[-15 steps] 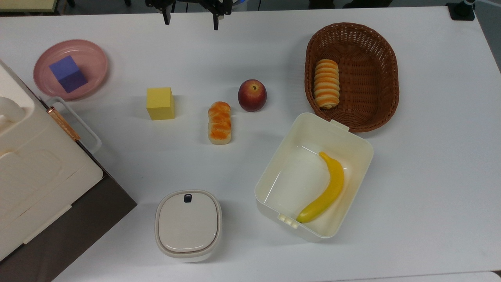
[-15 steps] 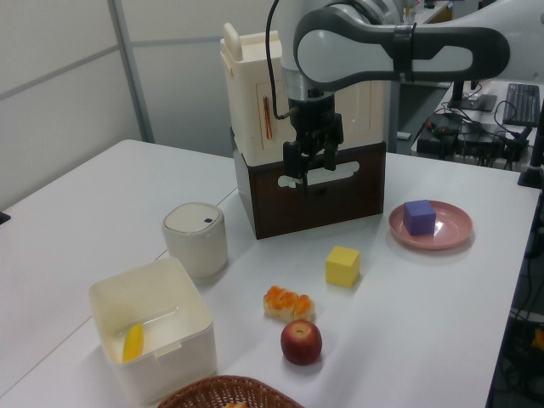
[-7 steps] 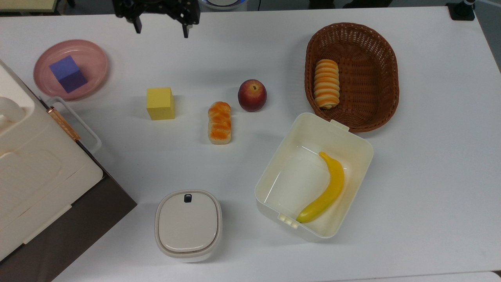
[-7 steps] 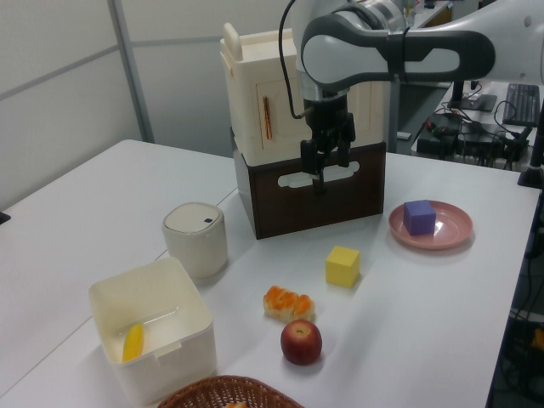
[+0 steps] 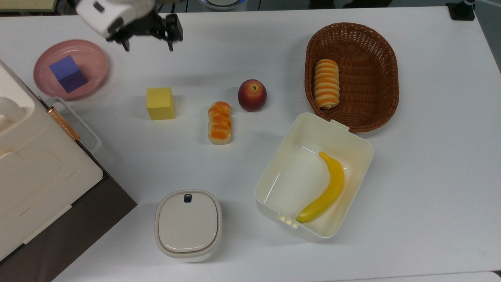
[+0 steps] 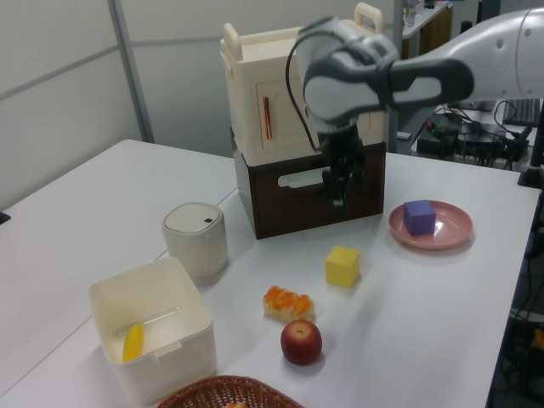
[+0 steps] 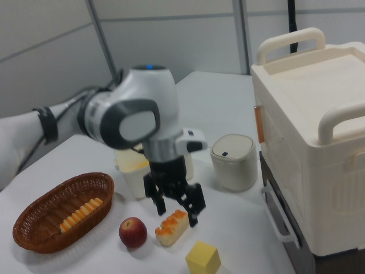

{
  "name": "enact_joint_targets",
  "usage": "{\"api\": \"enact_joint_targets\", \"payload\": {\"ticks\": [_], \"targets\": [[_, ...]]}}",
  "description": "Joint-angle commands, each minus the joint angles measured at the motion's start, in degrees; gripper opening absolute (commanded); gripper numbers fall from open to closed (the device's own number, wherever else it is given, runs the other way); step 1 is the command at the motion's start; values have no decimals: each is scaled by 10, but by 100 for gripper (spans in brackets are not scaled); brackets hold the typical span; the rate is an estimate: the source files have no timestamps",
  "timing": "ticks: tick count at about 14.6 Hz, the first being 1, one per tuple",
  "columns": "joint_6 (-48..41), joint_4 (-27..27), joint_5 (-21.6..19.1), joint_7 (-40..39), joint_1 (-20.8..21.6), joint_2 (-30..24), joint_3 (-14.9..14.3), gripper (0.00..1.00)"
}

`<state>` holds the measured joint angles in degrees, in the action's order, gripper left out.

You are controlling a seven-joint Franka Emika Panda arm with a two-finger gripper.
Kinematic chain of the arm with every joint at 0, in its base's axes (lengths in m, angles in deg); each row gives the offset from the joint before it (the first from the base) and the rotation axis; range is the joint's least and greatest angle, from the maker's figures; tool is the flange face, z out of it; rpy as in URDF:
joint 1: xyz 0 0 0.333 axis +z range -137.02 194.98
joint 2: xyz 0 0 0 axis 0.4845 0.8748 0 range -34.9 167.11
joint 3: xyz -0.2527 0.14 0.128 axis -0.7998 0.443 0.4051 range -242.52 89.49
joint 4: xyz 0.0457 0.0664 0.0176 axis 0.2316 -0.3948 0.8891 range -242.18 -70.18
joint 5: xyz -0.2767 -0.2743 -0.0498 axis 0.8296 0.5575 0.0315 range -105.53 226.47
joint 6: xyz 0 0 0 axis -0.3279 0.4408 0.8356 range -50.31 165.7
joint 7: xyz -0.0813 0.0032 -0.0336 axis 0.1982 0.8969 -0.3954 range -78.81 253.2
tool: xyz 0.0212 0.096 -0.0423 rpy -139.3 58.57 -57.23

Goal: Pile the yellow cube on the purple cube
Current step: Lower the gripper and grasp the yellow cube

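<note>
Hovering wide open and empty, the gripper hangs between pink plate and yellow cube.

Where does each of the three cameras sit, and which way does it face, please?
Top view: overhead, looking straight down at the table; the gripper enters from its top edge.
Left view: high past the basket end, facing the cream case; the arm shows.
Right view: beside the cream case, facing the basket; arm and open gripper show.
All share the yellow cube.

White table, grey panelled walls
</note>
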<state>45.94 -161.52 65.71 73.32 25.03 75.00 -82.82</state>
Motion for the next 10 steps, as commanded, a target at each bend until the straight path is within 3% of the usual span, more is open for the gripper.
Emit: {"api": "enact_joint_targets", "payload": {"ticks": [1,10], "targets": [[81,-66,12,-18,-1,16,-2,100],[140,-69,27,-19,-8,103,-2,100]]}}
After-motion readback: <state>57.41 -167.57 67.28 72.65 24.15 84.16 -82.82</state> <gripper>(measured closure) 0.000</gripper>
